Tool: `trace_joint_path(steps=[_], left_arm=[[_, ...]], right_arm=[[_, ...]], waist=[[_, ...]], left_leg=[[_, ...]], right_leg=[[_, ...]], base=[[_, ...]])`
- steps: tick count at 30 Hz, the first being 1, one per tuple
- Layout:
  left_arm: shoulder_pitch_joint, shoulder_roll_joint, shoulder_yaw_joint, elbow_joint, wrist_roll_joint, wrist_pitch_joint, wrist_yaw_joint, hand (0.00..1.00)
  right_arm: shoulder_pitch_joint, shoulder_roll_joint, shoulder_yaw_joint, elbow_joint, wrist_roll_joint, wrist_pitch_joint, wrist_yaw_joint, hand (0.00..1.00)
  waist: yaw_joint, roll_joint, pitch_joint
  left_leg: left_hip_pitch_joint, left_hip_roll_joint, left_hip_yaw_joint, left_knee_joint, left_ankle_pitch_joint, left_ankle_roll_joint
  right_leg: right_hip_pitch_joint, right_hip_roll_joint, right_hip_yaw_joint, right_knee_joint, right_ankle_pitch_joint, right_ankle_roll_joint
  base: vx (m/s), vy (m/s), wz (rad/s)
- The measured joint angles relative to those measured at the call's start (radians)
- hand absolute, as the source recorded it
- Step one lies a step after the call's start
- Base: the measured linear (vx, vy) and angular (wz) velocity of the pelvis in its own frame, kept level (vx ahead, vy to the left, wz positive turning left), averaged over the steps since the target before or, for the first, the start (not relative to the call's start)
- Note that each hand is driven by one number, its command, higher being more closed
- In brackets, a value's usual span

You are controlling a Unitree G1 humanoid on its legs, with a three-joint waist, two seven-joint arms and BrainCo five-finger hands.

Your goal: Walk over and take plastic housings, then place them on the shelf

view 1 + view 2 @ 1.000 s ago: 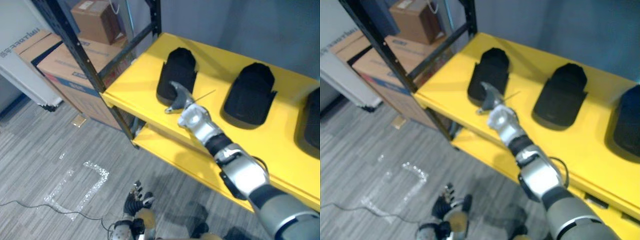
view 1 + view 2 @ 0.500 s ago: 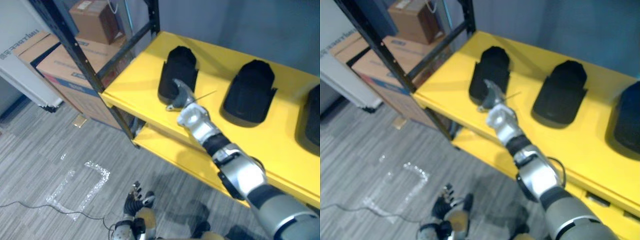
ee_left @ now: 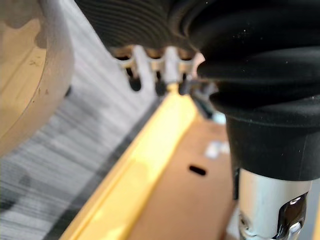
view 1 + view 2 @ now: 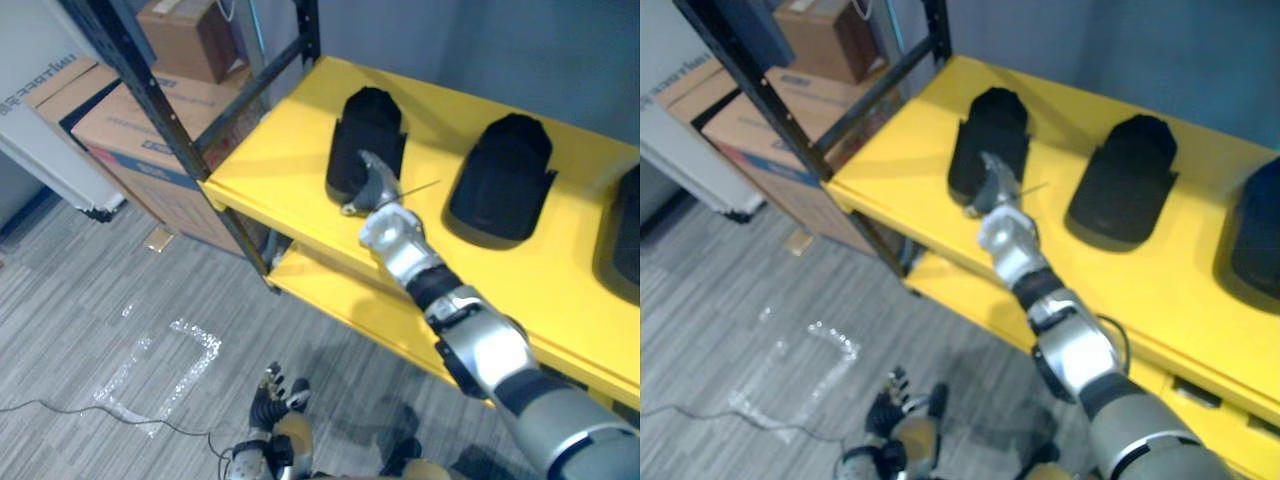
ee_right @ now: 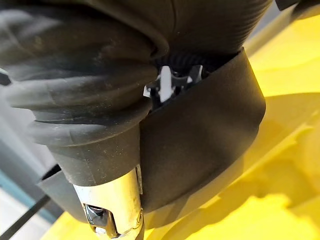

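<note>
Three black plastic housings lie on the yellow shelf (image 4: 270, 165): a left one (image 4: 372, 125), a middle one (image 4: 505, 180) and one at the right edge (image 4: 625, 235). My right hand (image 4: 375, 195) reaches over the shelf's front edge to the near end of the left housing. In the right wrist view the housing (image 5: 200, 135) sits between the thumb (image 5: 112, 200) and the fingers, and the hand is open around it. My left hand (image 4: 275, 395) hangs low over the floor with relaxed fingers (image 3: 134, 80).
A black upright post (image 4: 160, 110) stands at the shelf's left corner. Cardboard boxes (image 4: 110, 120) are stacked to the left behind it, next to a white panel (image 4: 40, 150). A lower yellow shelf (image 4: 340, 300) lies beneath. Grey floor lies in front.
My right hand and the left housing have shifted a little deeper onto the shelf and to the right. The left hand has stayed where it was.
</note>
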Motion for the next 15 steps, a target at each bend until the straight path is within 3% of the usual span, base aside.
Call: trace_joint_path(steps=[12, 15], left_arm=[[-0.003, -0.003, -0.015, 0.000, -0.001, -0.001, 0.007, 0.00], [-0.003, -0.002, -0.015, 0.001, -0.001, -0.001, 0.006, 0.00]], right_arm=[[0.001, -0.001, -0.023, 0.002, -0.001, 0.020, -0.022, 0.00], [0.005, -0.004, -0.030, 0.012, -0.001, -0.038, -0.022, 0.00]], waist=[[-0.005, 0.000, 0.000], [-0.007, -0.001, 0.000]], left_leg=[[0.000, -0.003, 0.009, 0.001, 0.000, 0.000], [0.000, -0.006, 0.010, 0.001, 0.000, 0.000]], right_leg=[[-0.009, -0.006, 0.010, 0.006, 0.001, 0.002], [-0.010, -0.011, 0.010, 0.008, 0.002, 0.003]], base=[[0.00, -0.005, -0.01], [0.00, 0.000, 0.00]])
